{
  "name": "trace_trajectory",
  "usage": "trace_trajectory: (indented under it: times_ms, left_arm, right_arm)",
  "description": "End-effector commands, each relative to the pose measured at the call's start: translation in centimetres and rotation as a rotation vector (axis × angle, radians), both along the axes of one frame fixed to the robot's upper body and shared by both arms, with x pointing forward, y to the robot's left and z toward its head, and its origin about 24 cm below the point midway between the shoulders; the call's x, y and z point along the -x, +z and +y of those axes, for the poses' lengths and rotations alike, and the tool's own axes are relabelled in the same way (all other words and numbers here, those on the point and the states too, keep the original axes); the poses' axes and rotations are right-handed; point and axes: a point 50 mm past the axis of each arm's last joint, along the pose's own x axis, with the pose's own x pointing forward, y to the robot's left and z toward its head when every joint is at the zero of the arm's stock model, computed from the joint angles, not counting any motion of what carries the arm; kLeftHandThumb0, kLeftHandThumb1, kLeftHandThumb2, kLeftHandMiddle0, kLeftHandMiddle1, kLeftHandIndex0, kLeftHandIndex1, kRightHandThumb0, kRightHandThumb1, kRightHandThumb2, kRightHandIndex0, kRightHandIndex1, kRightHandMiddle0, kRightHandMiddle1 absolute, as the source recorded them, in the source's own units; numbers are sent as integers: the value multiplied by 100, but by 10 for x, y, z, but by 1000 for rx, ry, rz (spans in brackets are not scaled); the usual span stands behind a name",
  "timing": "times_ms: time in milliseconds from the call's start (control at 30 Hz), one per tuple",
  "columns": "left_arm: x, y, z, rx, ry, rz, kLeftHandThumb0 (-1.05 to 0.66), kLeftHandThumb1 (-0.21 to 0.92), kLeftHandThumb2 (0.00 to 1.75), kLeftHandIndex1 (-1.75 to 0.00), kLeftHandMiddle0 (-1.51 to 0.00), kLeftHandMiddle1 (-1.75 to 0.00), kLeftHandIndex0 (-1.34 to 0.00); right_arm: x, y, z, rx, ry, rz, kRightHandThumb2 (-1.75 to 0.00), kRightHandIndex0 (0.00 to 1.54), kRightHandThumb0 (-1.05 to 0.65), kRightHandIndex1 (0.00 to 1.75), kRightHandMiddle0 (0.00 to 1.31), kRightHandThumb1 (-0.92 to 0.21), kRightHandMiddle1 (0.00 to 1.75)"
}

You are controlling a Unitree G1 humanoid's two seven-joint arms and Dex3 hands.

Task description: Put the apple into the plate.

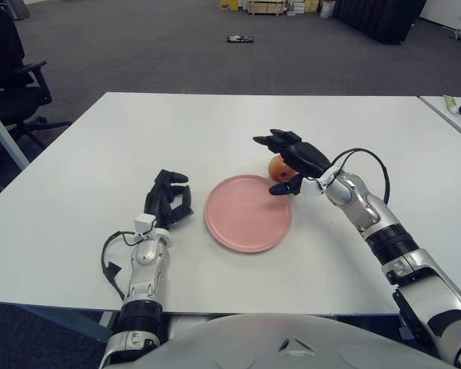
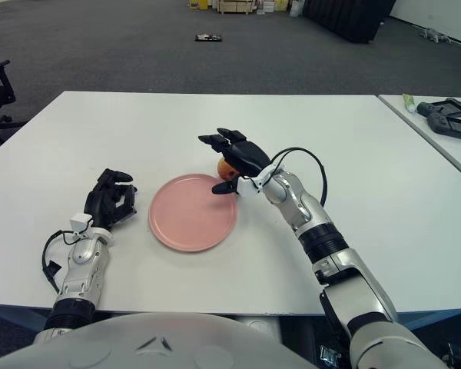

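Observation:
A reddish-yellow apple (image 1: 276, 167) sits on the white table just past the upper right rim of the empty pink plate (image 1: 248, 214). My right hand (image 1: 286, 161) arches over the apple from the right. Its fingers stretch out flat above the fruit and the thumb points down on the near side, so the hand is open around the apple without closing on it. Most of the apple is visible between the fingers and thumb. My left hand (image 1: 169, 199) shows to the left of the plate with its fingers curled and nothing in them.
A second table at the far right carries a green tube (image 1: 451, 104) and a black device (image 2: 449, 113). An office chair (image 1: 8, 69) stands off the table's left side. The table's front edge runs just below both forearms.

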Motion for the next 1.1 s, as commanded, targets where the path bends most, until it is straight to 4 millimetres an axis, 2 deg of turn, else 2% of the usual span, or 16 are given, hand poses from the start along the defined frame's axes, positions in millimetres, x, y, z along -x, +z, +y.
trace_trajectory:
  times_ms: [0,367,633,1000,1067]
  left_arm:
    - [11,-17,1,15,-4,109,-42,50,110,-175,-87,-175,-47]
    - [11,-18,2,29,5,115,-42,51,109,-175,-84,-175,-46]
    - [12,-18,2,37,9,126,-42,51,109,-175,-81,-175,-46]
    - [12,-18,2,36,8,123,-42,51,108,-175,-82,-175,-46]
    - [12,-18,2,37,10,124,-42,51,108,-175,-82,-175,-46]
  right_arm:
    - [-9,4,-8,16,-51,-4,-55,0,-104,0,0,-66,0]
    - [-14,0,-15,22,-109,62,-51,0,-98,0,0,-62,0]
    - [-23,-9,-23,39,-152,134,-57,0,-96,0,0,-59,0]
    - [-35,-37,-33,98,-225,254,-62,0,-93,0,1,-62,1]
    - [-36,-41,-33,107,-235,264,-66,0,-91,0,1,-62,7]
